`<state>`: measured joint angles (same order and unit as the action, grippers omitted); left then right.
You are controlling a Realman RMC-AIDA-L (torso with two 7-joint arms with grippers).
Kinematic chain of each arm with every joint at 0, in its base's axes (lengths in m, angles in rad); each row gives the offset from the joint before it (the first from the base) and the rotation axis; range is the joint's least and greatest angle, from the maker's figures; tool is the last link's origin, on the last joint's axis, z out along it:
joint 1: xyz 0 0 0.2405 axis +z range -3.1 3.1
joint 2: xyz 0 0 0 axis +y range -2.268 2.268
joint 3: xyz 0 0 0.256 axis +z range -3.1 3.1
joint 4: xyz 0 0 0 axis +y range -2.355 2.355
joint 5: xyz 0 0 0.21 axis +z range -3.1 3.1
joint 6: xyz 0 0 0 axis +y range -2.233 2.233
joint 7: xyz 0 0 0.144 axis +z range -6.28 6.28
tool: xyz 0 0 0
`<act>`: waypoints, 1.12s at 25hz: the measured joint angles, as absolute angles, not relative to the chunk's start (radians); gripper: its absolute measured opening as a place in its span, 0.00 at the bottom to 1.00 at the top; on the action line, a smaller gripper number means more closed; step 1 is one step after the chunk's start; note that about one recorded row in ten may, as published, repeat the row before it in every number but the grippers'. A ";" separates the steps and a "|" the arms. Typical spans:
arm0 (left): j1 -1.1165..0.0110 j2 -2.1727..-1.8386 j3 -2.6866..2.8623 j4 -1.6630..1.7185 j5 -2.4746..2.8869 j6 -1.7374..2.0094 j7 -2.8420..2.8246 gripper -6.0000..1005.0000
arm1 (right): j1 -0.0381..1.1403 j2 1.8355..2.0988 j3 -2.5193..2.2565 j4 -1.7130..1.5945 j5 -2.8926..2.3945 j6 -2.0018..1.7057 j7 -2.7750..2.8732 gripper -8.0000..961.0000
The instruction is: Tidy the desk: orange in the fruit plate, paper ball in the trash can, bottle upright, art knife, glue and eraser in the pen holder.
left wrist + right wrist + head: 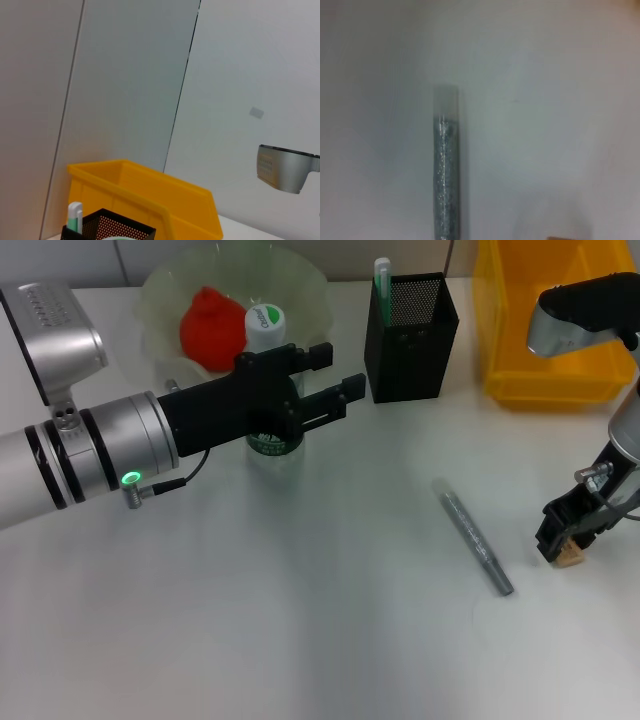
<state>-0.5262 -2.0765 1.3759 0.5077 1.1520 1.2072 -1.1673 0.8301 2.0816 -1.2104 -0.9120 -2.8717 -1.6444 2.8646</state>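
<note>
So far we've got the orange (pixel 207 328) in the fruit plate (pixel 306 288) and the bottle (pixel 270 390) upright by our left claw (pixel 330 380), which stands apart, while the glitter glue tube (pixel 475 541) lies loose on the bench (pixel 300 620) and our right claw (pixel 563 537) sits down on the eraser (pixel 571 558), grip unclear.

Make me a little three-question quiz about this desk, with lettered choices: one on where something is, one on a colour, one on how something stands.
1. Where is the orange?
A. In the fruit plate
B. In the trash can
C. On the bare table

2. What colour is the pen holder?
A. Yellow
B. Black
C. Pale green

3. How is the bottle standing?
A. Lying flat
B. Upside down
C. Upright, cap on top

Answers:
1 A, the red-orange fruit sits inside the pale green bowl.
2 B, the mesh cup is black; the yellow thing is the bin beside it.
3 C, its white and green cap points up, with the left tool across its front. The right tool is down at the eraser, near the glitter glue tube lying on the table.
</note>
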 joint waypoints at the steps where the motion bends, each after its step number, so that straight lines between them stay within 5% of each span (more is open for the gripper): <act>1: -0.526 -2.077 1.376 0.508 1.152 1.207 -1.167 0.60 | 0.830 2.082 -1.212 -0.912 -2.872 -1.642 2.864 0.46; 16: -0.526 -2.077 1.376 0.508 1.152 1.207 -1.167 0.60 | 0.830 2.080 -1.213 -0.896 -2.881 -1.633 2.863 0.45; 18: -0.526 -2.077 1.376 0.508 1.152 1.207 -1.167 0.60 | 0.829 2.080 -1.210 -0.899 -2.881 -1.629 2.863 0.32; 28: -0.526 -2.077 1.376 0.508 1.152 1.207 -1.167 0.60 | 0.747 2.079 -1.143 -1.212 -2.784 -1.610 2.846 0.28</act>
<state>-0.5261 -2.0770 1.3760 0.5076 1.1520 1.2072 -1.1673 0.7465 2.0792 -1.1428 -1.2117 -2.7840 -1.6100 2.8459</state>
